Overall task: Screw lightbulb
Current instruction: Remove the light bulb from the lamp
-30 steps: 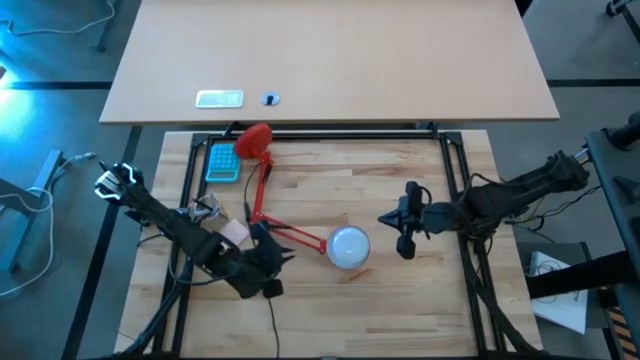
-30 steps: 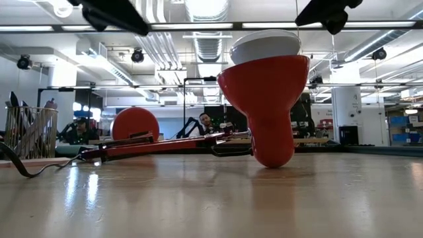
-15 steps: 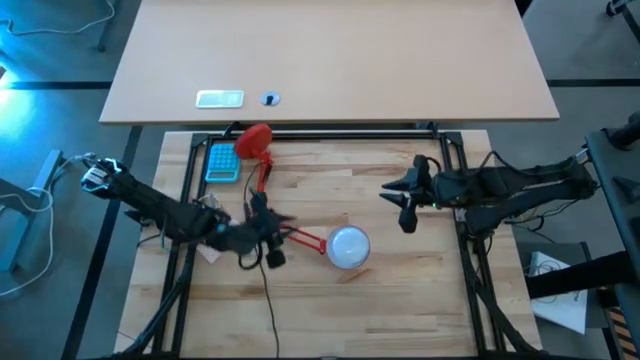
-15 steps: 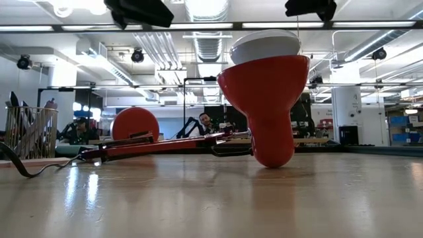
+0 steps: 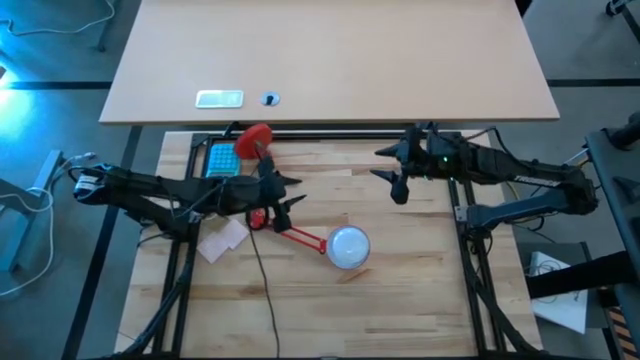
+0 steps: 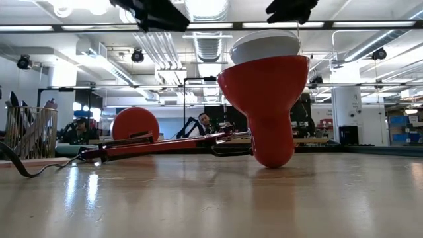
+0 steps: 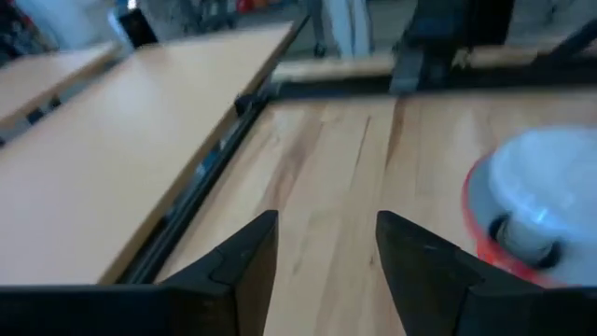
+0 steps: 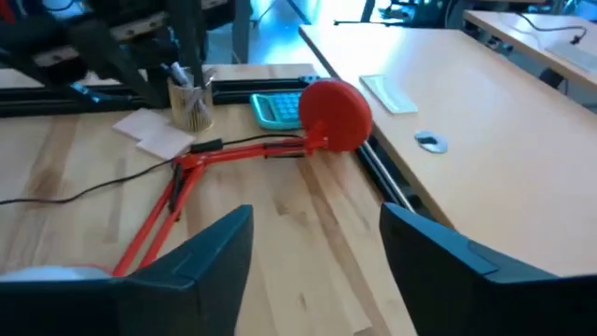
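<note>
1. The left gripper (image 5: 283, 190), fingers spread and holding nothing, hovers mid-worktop above the red folding lamp arm (image 5: 296, 236).
2. The small white pear-shaped lightbulb (image 7: 539, 191) sits base-down inside the red lamp shade (image 5: 348, 247), apparently already seated.
3. The right gripper (image 5: 392, 172), parted and holding nothing, hangs near the worktop's far edge.

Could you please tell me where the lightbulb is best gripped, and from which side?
Grip the lightbulb by its rounded white dome, coming from straight above. Only the dome shows above the rim of the upturned red lamp shade, which walls off everything lower.
</note>
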Robot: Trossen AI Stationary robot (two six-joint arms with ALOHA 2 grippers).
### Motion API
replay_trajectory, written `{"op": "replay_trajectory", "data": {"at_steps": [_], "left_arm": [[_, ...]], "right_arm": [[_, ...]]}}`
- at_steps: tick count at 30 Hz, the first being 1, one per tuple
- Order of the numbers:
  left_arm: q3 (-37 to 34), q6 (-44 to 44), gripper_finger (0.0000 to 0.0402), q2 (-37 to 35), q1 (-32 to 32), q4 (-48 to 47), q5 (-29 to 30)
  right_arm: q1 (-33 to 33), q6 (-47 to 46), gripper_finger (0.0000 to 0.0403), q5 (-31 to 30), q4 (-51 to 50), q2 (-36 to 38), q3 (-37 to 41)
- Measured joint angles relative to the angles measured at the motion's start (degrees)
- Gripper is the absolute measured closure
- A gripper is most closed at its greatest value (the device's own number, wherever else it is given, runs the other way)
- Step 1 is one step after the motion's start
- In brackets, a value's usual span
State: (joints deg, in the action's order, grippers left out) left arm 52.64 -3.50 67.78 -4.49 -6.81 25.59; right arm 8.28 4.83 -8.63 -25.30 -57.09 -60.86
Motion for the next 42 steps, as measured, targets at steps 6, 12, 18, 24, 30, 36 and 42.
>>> {"op": "replay_trajectory", "data": {"at_steps": [6, 12, 18, 24, 30, 36, 42], "left_arm": [[5.4, 4.4, 0.0223, -2.0, 1.8, -8.1, -1.1], [14.0, 12.5, 0.0223, -2.1, 3.7, -19.8, -7.3], [16.1, 20.2, 0.0223, 0.8, 6.8, -20.2, -19.5], [23.1, 17.0, 0.0223, 8.1, 5.5, -28.8, -27.0], [34.8, 9.3, 0.0223, 18.3, 2.2, -44.0, -21.9], [41.9, 11.3, 0.0223, 23.9, -2.0, -45.1, -20.6], [46.5, 20.5, 0.0223, 27.4, -4.7, -46.0, -18.7]], "right_arm": [[-0.5, -7.6, 0.0156, 1.7, -6.5, -3.0, -6.1], [-3.2, -23.6, 0.0168, 1.6, -15.8, -7.4, -11.6], [-4.4, -35.9, 0.0164, 8.6, -17.1, -11.0, -11.8], [-9.2, -35.7, 0.0172, 8.7, -29.3, -13.7, -11.1], [-15.7, -29.3, 0.0188, 7.1, -34.7, -15.9, -9.2], [-21.8, -27.1, 0.0190, 4.3, -33.2, -15.4, -9.1], [-25.4, -27.1, 0.0209, 3.6, -32.1, -15.1, -7.9]]}}
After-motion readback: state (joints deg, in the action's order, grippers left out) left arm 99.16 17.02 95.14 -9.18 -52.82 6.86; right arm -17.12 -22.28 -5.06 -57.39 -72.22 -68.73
